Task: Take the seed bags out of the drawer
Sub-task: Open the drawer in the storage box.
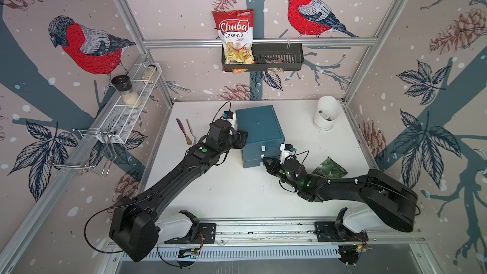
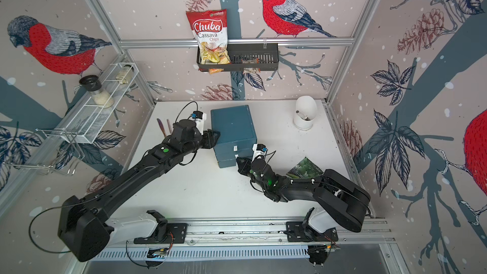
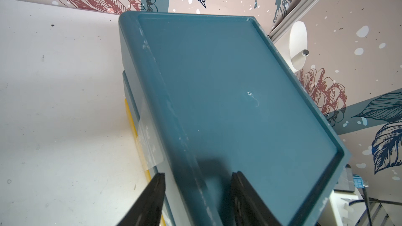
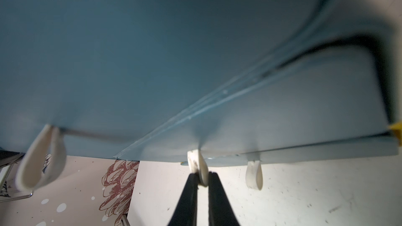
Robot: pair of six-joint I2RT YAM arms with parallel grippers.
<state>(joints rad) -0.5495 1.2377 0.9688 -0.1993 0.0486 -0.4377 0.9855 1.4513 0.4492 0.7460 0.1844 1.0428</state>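
Note:
The teal drawer unit [image 1: 259,127] [image 2: 233,126] stands mid-table with its three drawers pushed in, the lowest sticking out slightly. My right gripper [image 1: 264,159] [image 2: 238,159] [image 4: 203,176] is shut on the white loop pull tab [image 4: 195,164] of the middle drawer. My left gripper [image 1: 243,138] [image 2: 214,137] [image 3: 198,175] straddles the unit's left top rim [image 3: 174,114], one finger outside on the side wall and one on the top. One dark green seed bag [image 1: 330,170] [image 2: 305,168] lies on the table right of the unit, partly hidden behind my right arm.
A red Chuba chips bag [image 1: 234,35] stands in a black wall basket [image 1: 290,56] at the back. On the left wall hangs a white wire shelf [image 1: 126,117] with jars. A white domed holder [image 1: 326,113] sits back right. Two utensils [image 1: 184,131] lie left of the unit.

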